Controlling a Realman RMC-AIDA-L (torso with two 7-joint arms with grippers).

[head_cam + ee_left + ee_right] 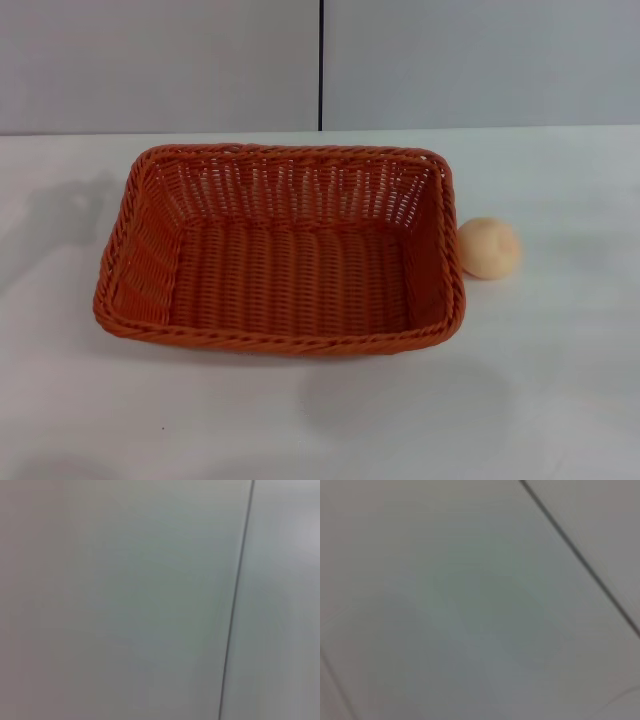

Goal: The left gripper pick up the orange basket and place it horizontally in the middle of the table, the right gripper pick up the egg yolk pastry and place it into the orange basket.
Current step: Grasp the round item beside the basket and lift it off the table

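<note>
The orange basket (280, 250) lies with its long side across the middle of the white table (560, 380) in the head view, and its inside holds nothing. The egg yolk pastry (488, 248), a small pale peach ball, rests on the table just off the basket's right end, close to the rim. Neither the left gripper nor the right gripper shows in any view. Both wrist views show only a plain grey surface crossed by a thin dark line.
A grey wall (160, 60) with a dark vertical seam (321, 60) stands behind the table's far edge. Faint shadows fall on the table at the left and in front of the basket.
</note>
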